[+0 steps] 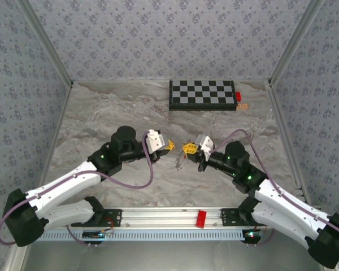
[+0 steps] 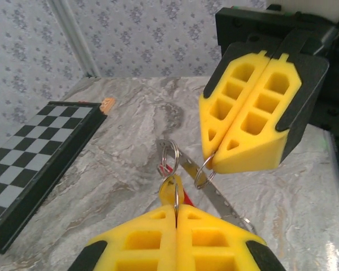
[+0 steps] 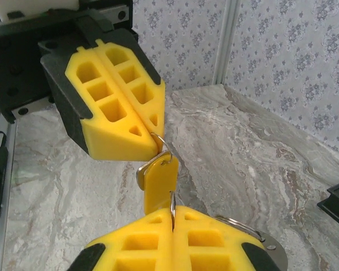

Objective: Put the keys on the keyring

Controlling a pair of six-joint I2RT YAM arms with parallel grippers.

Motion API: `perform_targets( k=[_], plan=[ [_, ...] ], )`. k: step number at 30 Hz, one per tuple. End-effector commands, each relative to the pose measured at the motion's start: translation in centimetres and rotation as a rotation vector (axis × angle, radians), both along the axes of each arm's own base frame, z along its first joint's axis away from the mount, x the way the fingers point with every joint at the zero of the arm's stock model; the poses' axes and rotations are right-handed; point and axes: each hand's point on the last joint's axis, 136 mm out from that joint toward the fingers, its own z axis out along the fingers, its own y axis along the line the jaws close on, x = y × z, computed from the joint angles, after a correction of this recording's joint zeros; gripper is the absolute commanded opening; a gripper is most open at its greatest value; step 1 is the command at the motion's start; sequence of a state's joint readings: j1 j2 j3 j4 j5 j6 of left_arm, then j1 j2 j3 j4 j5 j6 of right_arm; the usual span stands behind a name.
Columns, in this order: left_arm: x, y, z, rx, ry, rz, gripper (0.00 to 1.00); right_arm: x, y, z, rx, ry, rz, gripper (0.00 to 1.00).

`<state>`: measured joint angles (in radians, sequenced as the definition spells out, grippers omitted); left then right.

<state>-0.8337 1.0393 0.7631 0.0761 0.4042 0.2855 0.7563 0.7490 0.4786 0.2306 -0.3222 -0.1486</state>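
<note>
Above table (image 1: 101,113) | left end effector (image 2: 176,217), right end effector (image 3: 173,217) pinch thin grey keyring (image 2: 174,155) | yellowish key (image 3: 158,183) dangling

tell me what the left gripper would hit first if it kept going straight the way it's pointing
Past the left gripper, likely the linked metal rings first, then the right gripper facing it just behind; depth is hard to judge.

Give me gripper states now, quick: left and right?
Left gripper: shut, pinching the keyring at its fingertips.
Right gripper: shut, pinching a second thin ring.
</note>
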Motion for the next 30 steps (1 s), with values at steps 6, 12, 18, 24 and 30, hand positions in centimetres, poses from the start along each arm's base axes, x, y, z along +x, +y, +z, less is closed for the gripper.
perform_targets(
  k=[6,12,18,24,30],
  plan=[
    [-1.2,-0.6,-0.5,-0.007,0.077,-0.104,0.00,0.3,-0.1,2.0,-0.024,-0.113,-0.043,0.00],
    [-1.1,-0.6,-0.8,-0.007,0.081,-0.105,0.00,-0.3,0.1,1.7,-0.046,-0.146,-0.038,0.00],
    [-1.0,-0.7,-1.0,-0.020,0.094,-0.090,0.00,-1.0,0.2,1.7,-0.056,-0.160,-0.021,0.00],
    [-1.3,-0.8,-1.0,-0.027,0.096,-0.106,0.00,-1.4,0.3,1.7,-0.060,-0.169,-0.015,0.00],
    [-1.4,-0.8,-0.9,-0.027,0.098,-0.118,0.00,-1.4,0.3,1.8,-0.059,-0.174,-0.022,0.00]
  ],
)
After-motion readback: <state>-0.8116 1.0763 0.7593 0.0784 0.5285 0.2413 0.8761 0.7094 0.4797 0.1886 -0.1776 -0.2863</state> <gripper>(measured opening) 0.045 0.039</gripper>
